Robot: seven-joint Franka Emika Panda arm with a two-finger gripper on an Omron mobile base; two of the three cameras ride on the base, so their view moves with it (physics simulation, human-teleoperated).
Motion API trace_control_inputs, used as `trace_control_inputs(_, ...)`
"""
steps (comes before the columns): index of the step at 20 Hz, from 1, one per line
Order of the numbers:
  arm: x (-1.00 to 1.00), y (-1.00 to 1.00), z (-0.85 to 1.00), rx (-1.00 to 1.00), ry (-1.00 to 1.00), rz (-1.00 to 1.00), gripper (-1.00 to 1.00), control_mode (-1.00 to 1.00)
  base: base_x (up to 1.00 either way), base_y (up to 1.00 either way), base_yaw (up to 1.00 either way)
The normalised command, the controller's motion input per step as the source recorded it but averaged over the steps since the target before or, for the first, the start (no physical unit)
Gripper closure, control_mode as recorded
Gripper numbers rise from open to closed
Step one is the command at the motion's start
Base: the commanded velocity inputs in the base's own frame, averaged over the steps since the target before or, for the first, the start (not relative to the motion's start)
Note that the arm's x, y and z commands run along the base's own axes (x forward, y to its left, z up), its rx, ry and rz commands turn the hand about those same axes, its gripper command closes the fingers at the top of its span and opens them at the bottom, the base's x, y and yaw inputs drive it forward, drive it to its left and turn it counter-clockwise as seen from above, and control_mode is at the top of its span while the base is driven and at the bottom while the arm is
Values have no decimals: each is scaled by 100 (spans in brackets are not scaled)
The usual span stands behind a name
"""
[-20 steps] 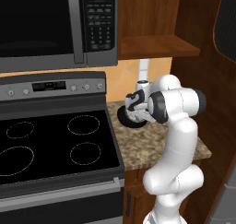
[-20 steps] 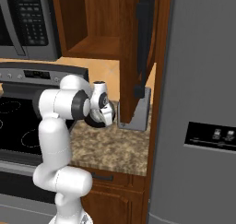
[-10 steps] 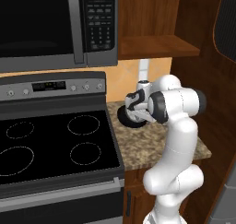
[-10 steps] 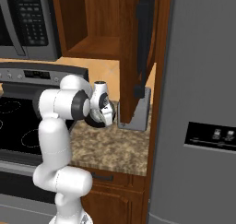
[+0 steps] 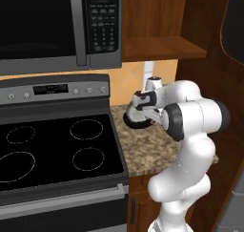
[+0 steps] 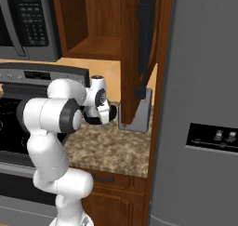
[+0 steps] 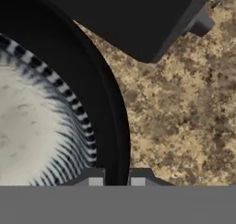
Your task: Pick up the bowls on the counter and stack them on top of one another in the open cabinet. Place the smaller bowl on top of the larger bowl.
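larger bowl (image 5: 136, 122) half-hidden by arm, end effector (image 7: 116, 180) tips cropped

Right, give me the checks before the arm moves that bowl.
1. Gripper astride the black bowl rim: ok, one tip on each side in the hand view.
2. Tips clamped on the rim: cannot tell.
3. Black bowl off the counter: ok, it appears tilted and raised a little.
4. Cabinet open above the counter: ok.
5. Grey bowl apart from the black one: cannot tell; a pale striped inside shows within the black rim.
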Motion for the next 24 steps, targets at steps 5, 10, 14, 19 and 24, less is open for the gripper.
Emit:
trace_control_inputs(5,-70,0,100,2,-29,-11,100,-100,0,0,0)
trace_control_inputs(10,-79,0,100,1,-26,-11,100,-100,0,0,0)
trace_control_inputs(14,-99,-16,100,7,-8,-17,100,-100,0,0,0)
trace_control_inputs(19,-94,-28,100,14,-3,-21,100,-100,0,0,0)
trace_control_inputs(24,-42,0,100,4,-20,-8,100,-100,0,0,0)
